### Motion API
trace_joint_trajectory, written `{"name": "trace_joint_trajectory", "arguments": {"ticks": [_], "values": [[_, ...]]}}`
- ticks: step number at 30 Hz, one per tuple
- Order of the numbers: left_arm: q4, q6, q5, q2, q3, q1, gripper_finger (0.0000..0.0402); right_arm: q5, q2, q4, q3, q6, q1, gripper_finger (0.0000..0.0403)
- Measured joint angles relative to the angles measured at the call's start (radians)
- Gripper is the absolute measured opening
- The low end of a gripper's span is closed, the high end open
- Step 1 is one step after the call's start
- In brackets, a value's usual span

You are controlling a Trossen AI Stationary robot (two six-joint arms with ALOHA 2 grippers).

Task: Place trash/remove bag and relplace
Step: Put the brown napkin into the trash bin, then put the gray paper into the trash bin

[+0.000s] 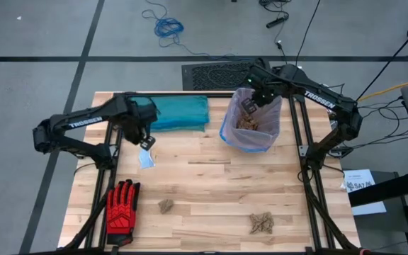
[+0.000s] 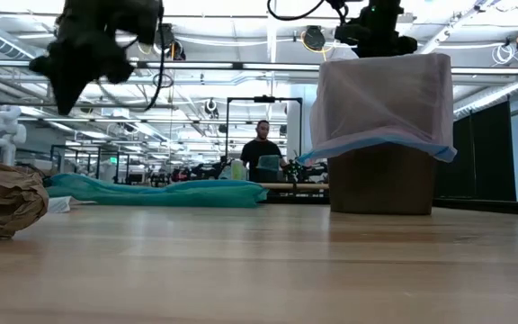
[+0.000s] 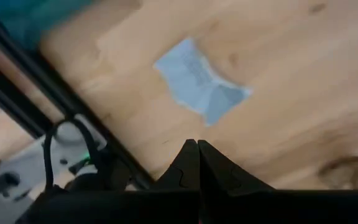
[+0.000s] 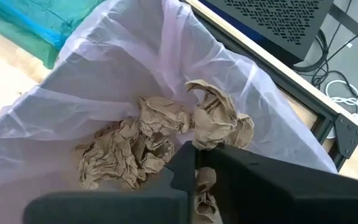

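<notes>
The right claw [image 1: 250, 105] hangs over the open mouth of the bag [image 1: 227, 131], in the upper right part of the high view. Its fingers are nearly closed on a brown paper wad [image 4: 219, 121]. More wads [image 4: 126, 152] lie inside the bag. The left claw [image 1: 146, 139] is in the upper left part, above the desk [image 1: 211, 191]. Its fingers are pressed together and hold nothing. A light blue scrap [image 1: 146, 159] lies just below it. Two wads [image 1: 165, 205] [image 1: 261, 223] rest on the lower desk, near a red glove [image 1: 122, 207].
</notes>
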Motion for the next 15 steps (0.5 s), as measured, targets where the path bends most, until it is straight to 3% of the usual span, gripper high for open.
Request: {"name": "trace_joint_trajectory", "arguments": {"ticks": [6,15], "values": [[0.104,-0.061,0.001,0.001,-0.191,0.0,0.0,-0.003,0.0,0.029,0.0,-0.016,0.0,0.0068],[0.354,-0.154,0.051,0.002,-0.39,0.0,0.0,-0.004,0.0,0.058,0.0,-0.042,0.0,0.0066]]}}
